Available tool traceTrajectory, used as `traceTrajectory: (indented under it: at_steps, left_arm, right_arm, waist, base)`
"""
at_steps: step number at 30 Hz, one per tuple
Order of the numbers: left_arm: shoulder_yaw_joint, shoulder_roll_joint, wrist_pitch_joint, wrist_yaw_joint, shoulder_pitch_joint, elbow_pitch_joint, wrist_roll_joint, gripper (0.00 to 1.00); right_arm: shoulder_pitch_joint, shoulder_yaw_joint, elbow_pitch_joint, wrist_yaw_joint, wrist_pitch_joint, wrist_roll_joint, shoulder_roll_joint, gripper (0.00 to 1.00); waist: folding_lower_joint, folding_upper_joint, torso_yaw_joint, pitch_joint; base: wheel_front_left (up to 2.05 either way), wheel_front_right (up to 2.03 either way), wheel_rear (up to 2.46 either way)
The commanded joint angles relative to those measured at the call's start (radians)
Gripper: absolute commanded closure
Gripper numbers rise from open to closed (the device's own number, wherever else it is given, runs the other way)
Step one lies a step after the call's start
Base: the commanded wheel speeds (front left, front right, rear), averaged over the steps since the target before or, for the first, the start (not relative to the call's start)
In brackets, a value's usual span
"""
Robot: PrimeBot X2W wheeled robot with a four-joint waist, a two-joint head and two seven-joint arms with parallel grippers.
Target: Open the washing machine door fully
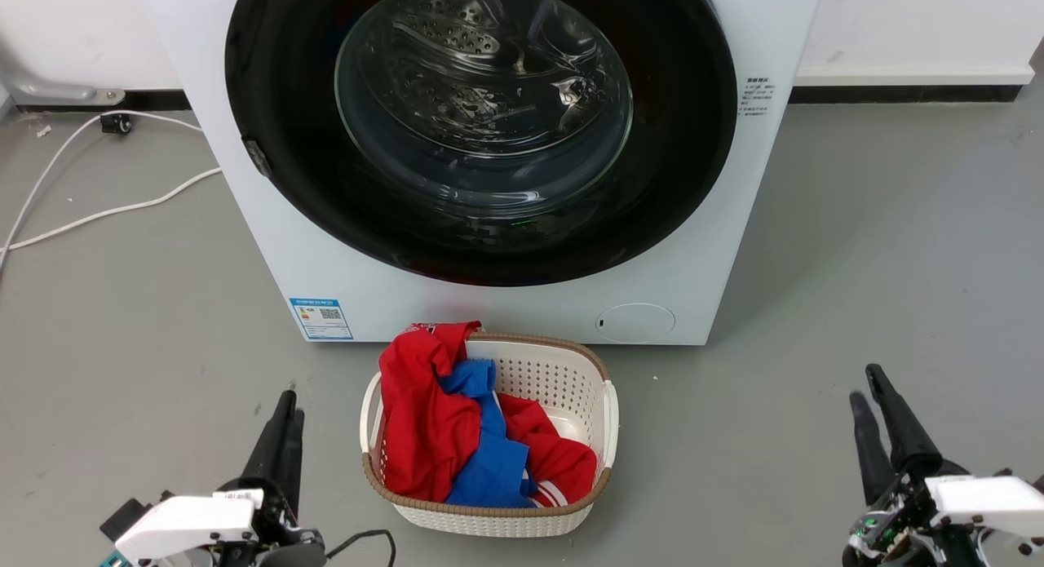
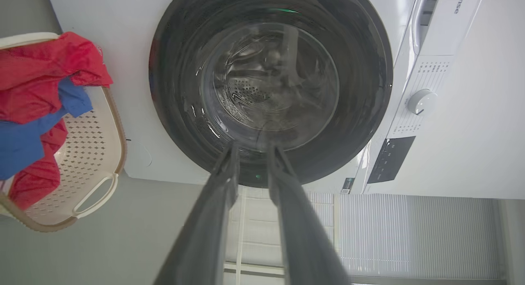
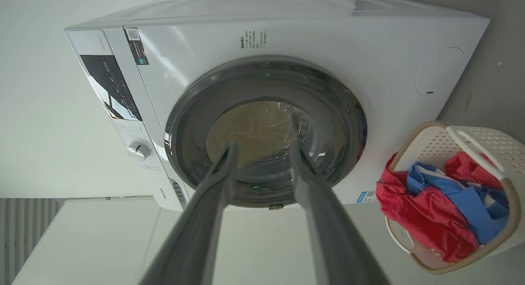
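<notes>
**A:** Where do we find the washing machine door (image 1: 481,126)?

**B:** We see it shut, lying flush against the front of the white washing machine (image 1: 342,281) and covering most of that front.

**A:** And our end effectors?

**B:** Our left end effector (image 1: 290,400) hangs low in front of the machine, off its left corner. Its fingers (image 2: 213,203) are parted by a narrow gap and hold nothing. Our right end effector (image 1: 864,383) sits off the machine's right corner with its fingers a little wider apart, also empty. Both are well apart from the door.

**A:** What do we see around the machine?

**B:** A pale laundry basket (image 1: 583,371) stands on the floor (image 1: 856,249) just in front of the machine, below the door. A red garment (image 1: 424,428) is draped over the basket's rim, with a blue garment (image 1: 489,469) lying on it. A white cable (image 1: 81,216) trails over the floor to the machine's left.
</notes>
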Motion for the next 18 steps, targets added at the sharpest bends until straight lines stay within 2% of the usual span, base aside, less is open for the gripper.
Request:
traceTrajectory:
  at_steps: [1, 3, 4, 11, 18]
  left_arm:
    - [-0.005, 0.001, -0.014, 0.0, -0.006, -0.022, 0.009, 0.0]
    - [-0.005, 0.002, -0.019, 0.0, -0.004, -0.026, 0.013, 0.0]
    - [0.003, 0.002, -0.044, 0.006, 0.003, -0.041, 0.062, 0.0]
    - [0.004, 0.002, -0.077, 0.035, 0.006, -0.094, 0.173, 0.0]
    - [-0.014, 0.003, -0.108, 0.08, 0.015, -0.15, 0.34, 0.0]
  right_arm:
    - [-0.002, 0.002, -0.017, 0.001, -0.014, -0.008, -0.001, 0.0]
    - [0.001, 0.002, -0.021, 0.001, -0.019, -0.012, -0.001, 0.0]
    - [0.014, -0.004, -0.042, 0.001, -0.044, -0.07, -0.001, 0.0]
    - [0.026, -0.024, -0.088, 0.002, -0.077, -0.211, -0.001, 0.0]
    - [0.039, -0.026, -0.147, 0.002, -0.107, -0.385, 0.0, 0.0]
  waist:
    - [0.0, 0.0, 0.0, 0.0]
    - [0.0, 0.0, 0.0, 0.0]
    - [0.0, 0.0, 0.0, 0.001]
    - [0.0, 0.0, 0.001, 0.003]
    - [0.0, 0.0, 0.002, 0.006]
  base:
    - [0.0, 0.0, 0.0]
    - [0.0, 0.0, 0.0]
    - [0.0, 0.0, 0.0]
    - [0.0, 0.0, 0.0]
    - [0.0, 0.0, 0.0]
